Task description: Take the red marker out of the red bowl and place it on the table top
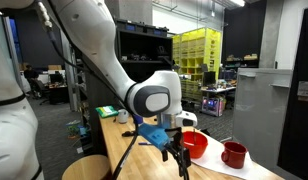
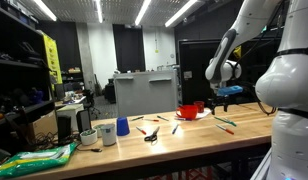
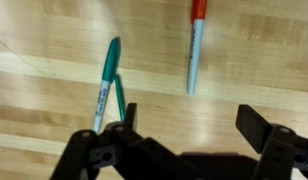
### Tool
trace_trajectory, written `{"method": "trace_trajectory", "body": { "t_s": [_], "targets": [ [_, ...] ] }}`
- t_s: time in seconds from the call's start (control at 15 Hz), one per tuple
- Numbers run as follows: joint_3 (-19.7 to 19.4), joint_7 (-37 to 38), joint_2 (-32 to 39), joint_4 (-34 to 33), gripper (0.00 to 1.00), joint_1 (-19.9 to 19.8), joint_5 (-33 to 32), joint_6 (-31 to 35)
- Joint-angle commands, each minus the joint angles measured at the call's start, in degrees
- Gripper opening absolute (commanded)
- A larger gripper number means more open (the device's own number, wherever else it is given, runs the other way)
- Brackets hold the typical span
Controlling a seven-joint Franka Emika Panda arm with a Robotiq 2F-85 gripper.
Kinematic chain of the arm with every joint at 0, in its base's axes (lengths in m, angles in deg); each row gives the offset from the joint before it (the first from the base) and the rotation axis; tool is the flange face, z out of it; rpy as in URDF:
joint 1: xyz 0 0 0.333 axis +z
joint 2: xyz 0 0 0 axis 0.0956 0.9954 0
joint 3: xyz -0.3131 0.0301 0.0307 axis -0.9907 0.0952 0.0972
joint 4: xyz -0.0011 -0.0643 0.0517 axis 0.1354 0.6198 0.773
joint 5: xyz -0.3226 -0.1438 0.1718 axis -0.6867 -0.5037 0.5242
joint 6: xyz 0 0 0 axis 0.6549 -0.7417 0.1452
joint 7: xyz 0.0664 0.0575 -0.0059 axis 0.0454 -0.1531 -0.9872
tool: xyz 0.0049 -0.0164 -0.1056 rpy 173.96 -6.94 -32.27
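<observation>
Now the gripper [image 3: 186, 113] is spread wide w/ nothing btw its fingers, above the table top [image 3: 259, 60]. Red marker [image 3: 194, 50] lies flat on the wood, near a teal marker [image 3: 106, 85]. Red bowl [image 1: 195, 145] stands just beside the gripper in an exterior view.

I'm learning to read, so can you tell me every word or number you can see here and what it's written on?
No text can be read anywhere.
On the red marker, the pale barrel shows nothing clear enough to read.
On the green marker, there is a pale label patch, too blurred to read.
On the red bowl and the red mug, no writing shows; both are too small to tell.
</observation>
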Motion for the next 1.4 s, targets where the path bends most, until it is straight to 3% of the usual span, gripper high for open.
{"method": "trace_trajectory", "body": {
  "t_s": [0.0,0.13,0.2,0.47,0.53,0.6,0.73,0.93,1.2,1.33],
  "targets": [
    [-0.3,8.8,-2.8,6.8,1.00,-5.7,-9.3,6.8],
    [-0.8,12.5,-2.2,8.7,1.00,-9.1,-14.3,10.2],
    [-1.1,13.0,0.9,5.7,1.00,-9.7,-14.3,10.5],
    [-1.2,16.8,1.2,5.5,1.00,-13.0,-19.1,11.9],
    [-1.2,17.2,1.9,5.3,0.91,-13.2,-19.4,12.6],
    [-1.1,17.5,2.6,5.2,0.73,-13.3,-19.6,13.2],
    [-1.3,17.0,4.6,5.2,0.61,-12.6,-18.5,15.5],
    [-1.9,16.8,7.7,5.2,0.34,-11.2,-17.5,18.8],
    [-1.0,17.1,12.5,5.2,0.06,-10.7,-17.3,24.0],
    [-1.2,18.5,11.1,6.6,0.00,-11.1,-19.6,25.3]
  ]
}}
